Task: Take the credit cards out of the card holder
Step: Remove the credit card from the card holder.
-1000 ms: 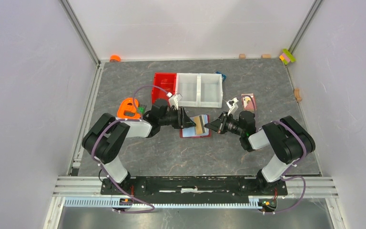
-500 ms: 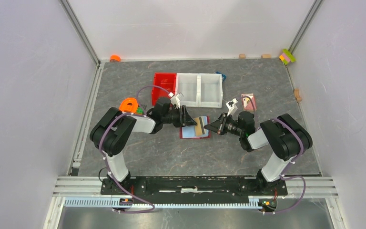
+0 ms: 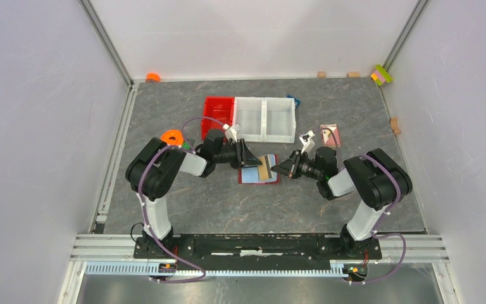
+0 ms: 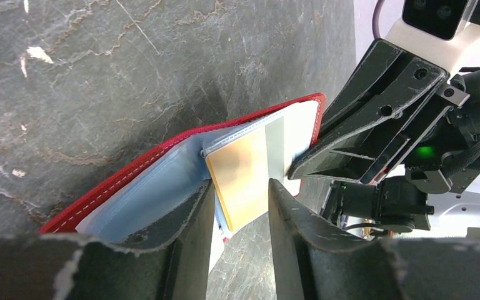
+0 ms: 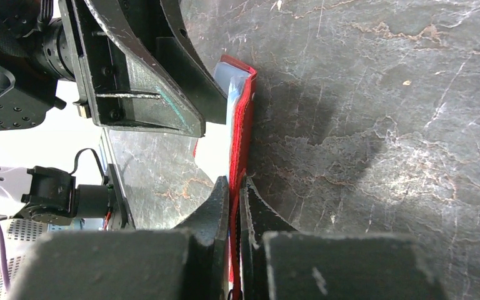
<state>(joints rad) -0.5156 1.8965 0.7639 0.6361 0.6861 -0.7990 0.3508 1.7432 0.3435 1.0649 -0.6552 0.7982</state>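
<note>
Left fingers [image 4: 300, 244] advanced, spread astride tan card [image 4: 244, 181]; right fingers [image 5: 209, 219] pinching wallet [image 5: 244, 125] edge.

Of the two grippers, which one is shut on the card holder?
The right gripper: its fingers pinch the card holder's red edge. The left gripper is open, with the tan card between its fingers.

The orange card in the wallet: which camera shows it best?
Left wrist: the orange card sits large, poking from the wallet between the left gripper's fingers. Top view shows a tiny strip; right wrist only the wallet's edge.
</note>
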